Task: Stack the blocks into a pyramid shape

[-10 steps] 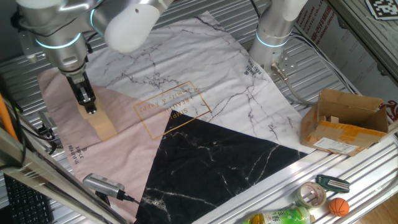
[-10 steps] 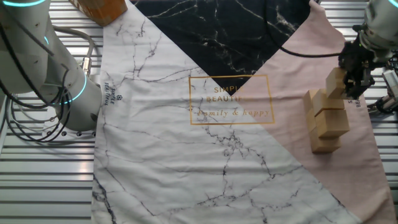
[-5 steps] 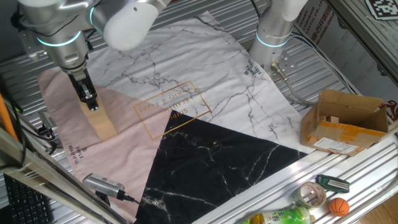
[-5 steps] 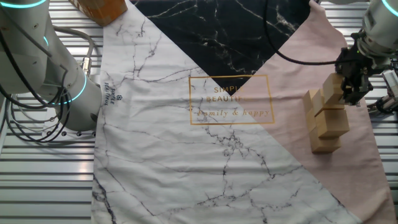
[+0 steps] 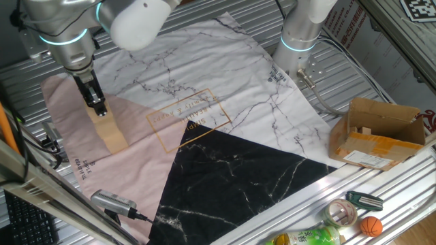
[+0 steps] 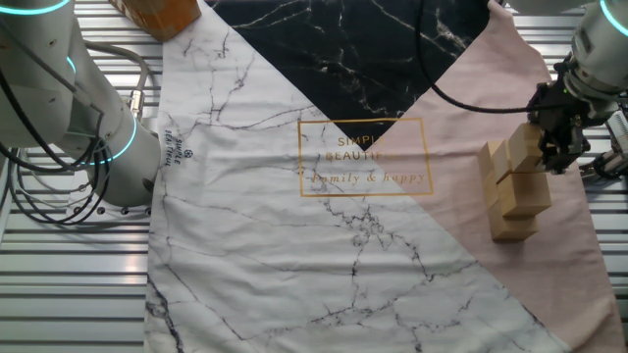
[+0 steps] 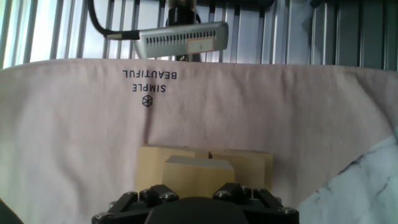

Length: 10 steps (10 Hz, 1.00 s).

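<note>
- Cardboard box [image 5: 379, 133] at table edge: open; contents unclear.
- My gripper [image 6: 554, 157] hangs at top of stacked blocks [image 6: 515, 191] on pink cloth [image 6: 549, 265]; can't tell if clamped.
- Vs 1 s ago: I've moved slightly sideways; stack unchanged.

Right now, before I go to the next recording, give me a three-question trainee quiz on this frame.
1. True or false: the hand is over the black part of the cloth.
2. The blocks rest on which part of the cloth? A) white marble B) pink C) black
3. Fill in: the cardboard box lies ___ the cloth.

Key: 1. False, it is at the stack on the pink part. 2. B. 3. off.
</note>
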Motion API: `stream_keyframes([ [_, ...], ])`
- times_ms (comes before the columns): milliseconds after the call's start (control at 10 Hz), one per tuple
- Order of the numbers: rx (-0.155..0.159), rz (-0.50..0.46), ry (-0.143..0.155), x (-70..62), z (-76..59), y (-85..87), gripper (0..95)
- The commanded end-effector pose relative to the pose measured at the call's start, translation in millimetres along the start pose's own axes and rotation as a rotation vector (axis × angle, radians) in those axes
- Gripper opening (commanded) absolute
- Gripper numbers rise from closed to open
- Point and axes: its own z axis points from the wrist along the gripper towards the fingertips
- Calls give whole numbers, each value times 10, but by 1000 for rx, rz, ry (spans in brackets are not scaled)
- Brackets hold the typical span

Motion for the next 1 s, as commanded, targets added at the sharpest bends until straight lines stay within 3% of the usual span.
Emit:
stream_keyframes([
  [100,3,-7,-1,5,9,-8,0],
  [1000,-13,-30,2,-30,59,-50,0],
])
